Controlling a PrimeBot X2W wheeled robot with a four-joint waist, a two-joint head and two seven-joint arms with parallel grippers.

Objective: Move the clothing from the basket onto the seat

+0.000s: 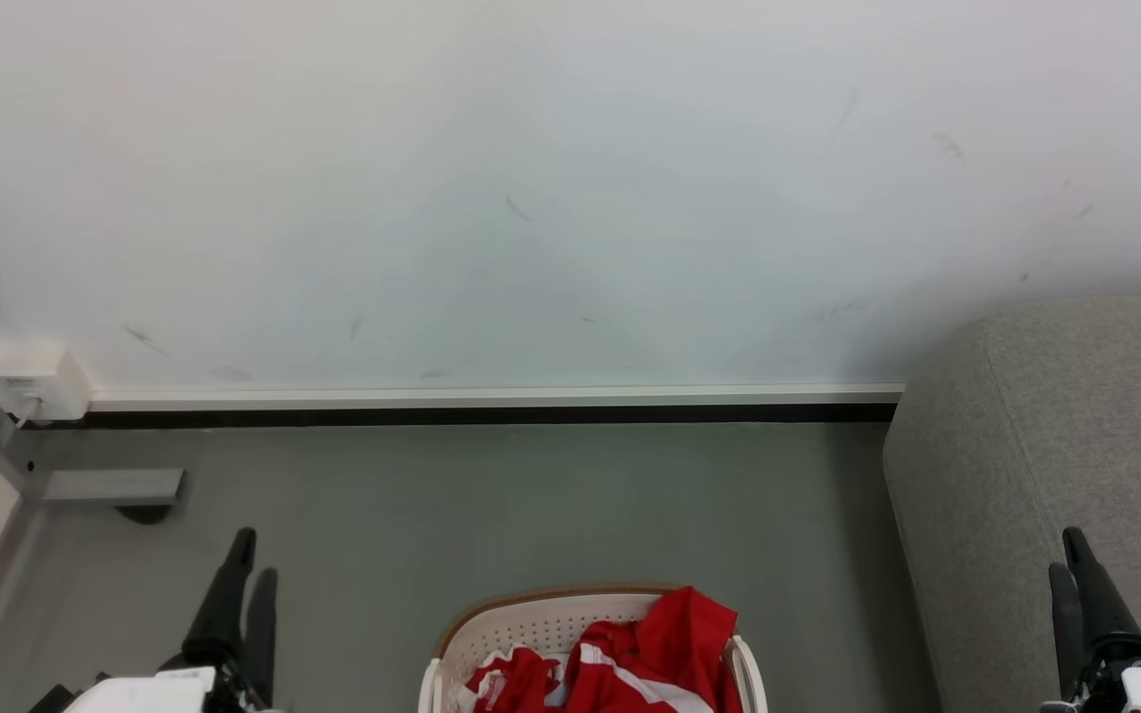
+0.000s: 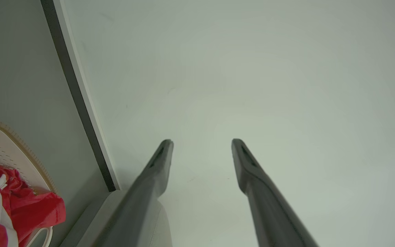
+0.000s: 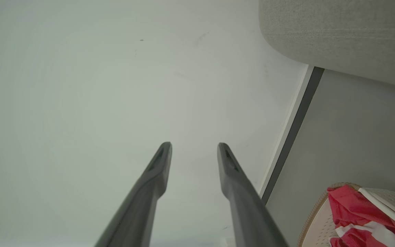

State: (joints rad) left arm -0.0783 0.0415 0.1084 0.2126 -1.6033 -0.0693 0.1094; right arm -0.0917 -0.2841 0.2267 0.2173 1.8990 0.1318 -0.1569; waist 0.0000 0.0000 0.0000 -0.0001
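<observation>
- At far left, the left gripper (image 1: 256,555): fingers apart, empty; the clothing (image 1: 670,644) lies right of it and lower, heaped in the basket (image 1: 531,597).
- Further right, the right gripper (image 1: 1066,552): fingers apart, empty, by the seat (image 1: 1056,426); clothing lies left of it, lower.
- Left gripper looks nearer.
- Right wrist view pairs seat with basket.

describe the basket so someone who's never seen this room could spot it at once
Start at the pale wall, then come down the grey floor to the bottom middle of the head view, left of the grey seat. The basket there is cream perforated plastic with a brown rim, and it alone holds red-and-white clothing.
</observation>
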